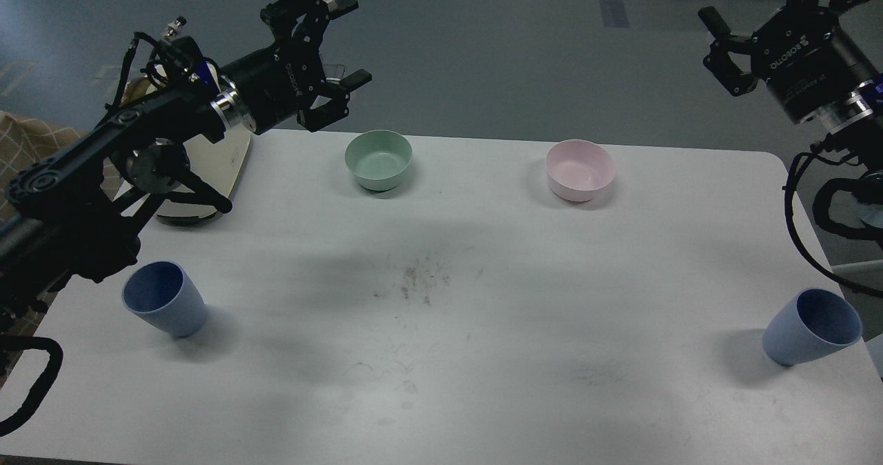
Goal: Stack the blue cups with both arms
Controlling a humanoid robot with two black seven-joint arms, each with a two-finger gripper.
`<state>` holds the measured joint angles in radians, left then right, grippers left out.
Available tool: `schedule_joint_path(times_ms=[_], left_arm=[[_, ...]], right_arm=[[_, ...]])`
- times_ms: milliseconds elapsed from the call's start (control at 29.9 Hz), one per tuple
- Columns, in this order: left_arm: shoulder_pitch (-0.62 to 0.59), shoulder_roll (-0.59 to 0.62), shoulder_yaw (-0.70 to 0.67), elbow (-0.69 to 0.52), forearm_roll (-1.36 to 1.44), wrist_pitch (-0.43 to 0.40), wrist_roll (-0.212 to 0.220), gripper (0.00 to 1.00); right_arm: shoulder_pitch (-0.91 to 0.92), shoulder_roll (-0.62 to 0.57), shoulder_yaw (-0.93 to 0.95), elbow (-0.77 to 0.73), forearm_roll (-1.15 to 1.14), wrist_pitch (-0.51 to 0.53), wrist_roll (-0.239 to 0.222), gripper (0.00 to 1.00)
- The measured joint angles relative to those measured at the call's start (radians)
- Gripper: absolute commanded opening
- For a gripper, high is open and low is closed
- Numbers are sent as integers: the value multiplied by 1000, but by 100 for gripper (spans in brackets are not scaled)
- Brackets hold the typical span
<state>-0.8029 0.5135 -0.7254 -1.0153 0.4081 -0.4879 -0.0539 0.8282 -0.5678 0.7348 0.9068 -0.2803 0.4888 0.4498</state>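
Observation:
Two blue cups stand upright on the white table (483,354): one blue cup (165,299) near the front left, the other blue cup (814,327) near the front right edge. My left gripper (350,41) hangs open and empty above the table's back left edge, well behind and above the left cup. High at the back right, past the table's far corner, my right gripper (717,47) also stands open with nothing in it, far above the right cup. Each cup is apart from both grippers.
A pale green bowl (378,158) and a pink bowl (579,168) sit along the back of the table. A cream board-like object (224,168) lies at the back left under my left arm. Cables hang from the right arm near the table's right edge.

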Motion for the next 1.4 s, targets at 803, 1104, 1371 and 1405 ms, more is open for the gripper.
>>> schedule_joint_path(times_ms=[803,1104,1371,1405], left_arm=[[23,-58,-94,100,-56,-1,-12,98],[25,-55,-107,96,-66,-1,-2,98],[29,-64,-148,86,-69,-1,-13,98],[34,-65,-154,81,-69,-1,-13,98]], right_arm=[[-57,10,5,-32,0,0,3,100],[-67,31,5,-34,1,0,-4,100],[-70,40,3,-45,0,0,-19,100],[-75,42,4,-45,-1,0,-19,100]])
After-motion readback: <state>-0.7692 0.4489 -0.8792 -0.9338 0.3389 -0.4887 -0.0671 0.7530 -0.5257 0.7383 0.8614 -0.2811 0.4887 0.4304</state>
